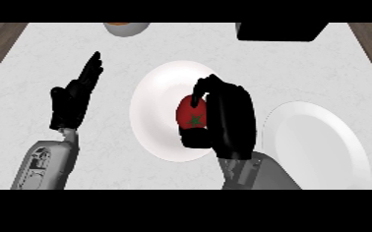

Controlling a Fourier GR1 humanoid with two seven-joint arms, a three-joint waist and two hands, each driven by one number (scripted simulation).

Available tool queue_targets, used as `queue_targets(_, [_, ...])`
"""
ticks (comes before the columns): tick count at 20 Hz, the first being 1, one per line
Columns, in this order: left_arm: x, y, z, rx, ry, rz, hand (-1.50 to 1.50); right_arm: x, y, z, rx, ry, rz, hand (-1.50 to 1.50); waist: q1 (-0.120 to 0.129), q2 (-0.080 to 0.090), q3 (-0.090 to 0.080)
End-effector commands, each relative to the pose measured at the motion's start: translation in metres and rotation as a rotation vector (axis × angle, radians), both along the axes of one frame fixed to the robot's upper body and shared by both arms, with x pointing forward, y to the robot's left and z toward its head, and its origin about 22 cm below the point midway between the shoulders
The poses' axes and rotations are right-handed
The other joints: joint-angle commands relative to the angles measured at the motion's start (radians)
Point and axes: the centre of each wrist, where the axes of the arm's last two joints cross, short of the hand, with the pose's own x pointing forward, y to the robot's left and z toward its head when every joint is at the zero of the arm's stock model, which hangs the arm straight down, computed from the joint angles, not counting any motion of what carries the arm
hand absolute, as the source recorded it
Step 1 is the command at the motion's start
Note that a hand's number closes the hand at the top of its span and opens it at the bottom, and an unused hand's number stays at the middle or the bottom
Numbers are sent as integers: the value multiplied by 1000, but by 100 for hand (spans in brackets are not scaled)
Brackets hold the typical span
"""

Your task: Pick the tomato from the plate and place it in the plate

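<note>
Right hand: We are seeing our black right hand (231,120) curling its fingers and thumb round the round red tomato (192,114) with the green star top. The fingers are bending over the far side and the thumb is hooking under the near side.
Tomato: We are seeing the tomato sitting over the right part of the round white plate in the middle (161,109), inside our right hand. We cannot tell if it is touching that plate or lifting off it.
Other plate: We are seeing a second round white plate on the right (314,142), near our right arm.
Left hand: Our black left hand (73,101) is resting at the left with straight fingers pointing far, holding nothing.
Far things: A grey round bowl (126,28) and a black box (281,31) are sitting at the far edge of the white counter (181,44).
</note>
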Motion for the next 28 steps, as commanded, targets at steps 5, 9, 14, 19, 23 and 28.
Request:
queue_targets(5, [2,-12,0,14,-5,-19,0,61,39,-32,-218,138,-50,150,12,2,0])
queue_targets(9, [-2,-2,-4,-4,-14,-23,0,71,31,-81,-83,240,-119,-150,35,10,0])
queue_targets(14, [3,-25,0,-14,-17,-32,0,87,34,-88,46,259,-93,-150,27,7,1])
queue_targets(19, [8,-13,4,2,2,-31,0,75,39,-96,214,186,-30,-150,30,8,2])
queue_targets(23, [8,-4,5,-20,-2,-25,0,69,43,-75,418,51,-36,-150,12,1,1])
queue_targets(28, [-2,3,-9,6,2,39,0,67,23,-73,571,-35,-144,-150,-29,-6,1])
